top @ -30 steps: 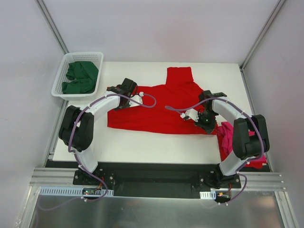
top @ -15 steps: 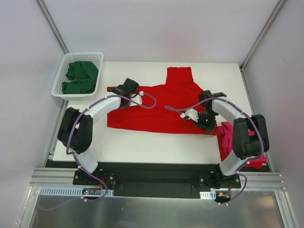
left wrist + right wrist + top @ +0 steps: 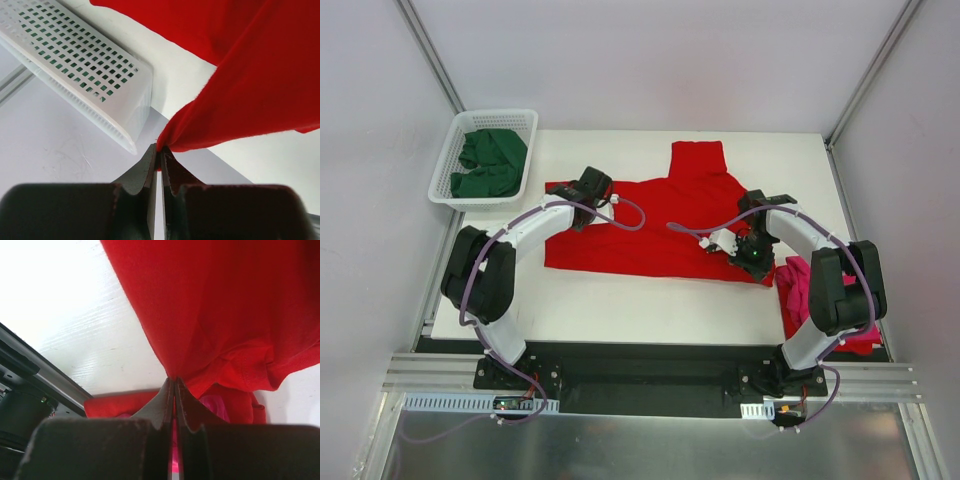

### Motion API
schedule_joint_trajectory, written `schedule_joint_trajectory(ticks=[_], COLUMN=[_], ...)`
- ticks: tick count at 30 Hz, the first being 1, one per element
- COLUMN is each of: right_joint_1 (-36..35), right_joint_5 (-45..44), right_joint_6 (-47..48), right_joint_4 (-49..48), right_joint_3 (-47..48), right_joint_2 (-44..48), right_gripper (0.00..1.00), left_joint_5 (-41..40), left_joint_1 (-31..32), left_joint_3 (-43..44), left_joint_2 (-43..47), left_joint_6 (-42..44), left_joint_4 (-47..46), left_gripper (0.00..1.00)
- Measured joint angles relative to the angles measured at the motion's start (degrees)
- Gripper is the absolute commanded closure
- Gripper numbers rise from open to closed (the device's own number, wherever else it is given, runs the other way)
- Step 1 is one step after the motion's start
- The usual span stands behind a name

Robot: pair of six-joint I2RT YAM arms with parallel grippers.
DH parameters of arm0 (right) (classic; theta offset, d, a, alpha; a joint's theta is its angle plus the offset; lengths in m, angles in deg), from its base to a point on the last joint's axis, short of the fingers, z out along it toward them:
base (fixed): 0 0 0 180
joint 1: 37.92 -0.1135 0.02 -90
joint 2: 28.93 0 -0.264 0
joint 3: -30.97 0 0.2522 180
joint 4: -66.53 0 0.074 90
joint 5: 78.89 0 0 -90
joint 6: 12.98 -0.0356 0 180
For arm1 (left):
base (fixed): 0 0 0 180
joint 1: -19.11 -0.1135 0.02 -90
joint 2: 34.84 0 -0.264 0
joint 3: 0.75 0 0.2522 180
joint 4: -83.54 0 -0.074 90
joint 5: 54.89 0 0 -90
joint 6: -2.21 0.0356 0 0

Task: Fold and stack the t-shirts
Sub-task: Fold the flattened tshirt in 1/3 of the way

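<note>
**newbie:** So where's everything sitting around the red shirt (image 3: pixel 660 225)?

**regular:** Off its upper left there's a white basket (image 3: pixel 442 165) with green shirts (image 3: pixel 490 162) in it. The left gripper (image 3: pixel 159 151) is pinched tight on its left edge, with the cloth lifted. The shirt itself lies spread on the table (image 3: pixel 620 300). The right gripper (image 3: pixel 174 384) is clamped on its right corner. A pink shirt (image 3: pixel 802 290) is bunched up just to the right.

red t-shirt (image 3: pixel 660 250) spread centre, magenta t-shirt (image 3: pixel 798 285) crumpled right, green t-shirts (image 3: pixel 490 160) bundled far-left

White arms (image 3: pixel 535 224), black joints (image 3: pixel 485 272), purple cables (image 3: pixel 467 300)
</note>
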Motion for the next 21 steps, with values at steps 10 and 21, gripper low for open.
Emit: schedule_joint_trajectory(ticks=[10, 21], right_joint_1=[-0.2, -0.3], right_joint_5=[0.4, 1.4], right_joint_6=[0.0, -0.2], right_joint_4=[-0.1, -0.9], right_joint_3=[0.0, 0.0], right_joint_2=[0.0, 0.0], right_gripper=[0.99, 0.83], left_joint_5=[-1.3, -0.9], left_joint_1=[-0.9, -5.0], left_joint_3=[-0.1, 2.0], left_joint_2=[-3.5, -6.3], left_joint_6=[0.0, 0.0], left_joint_4=[1.6, 2.4], left_gripper=[0.97, 0.93])
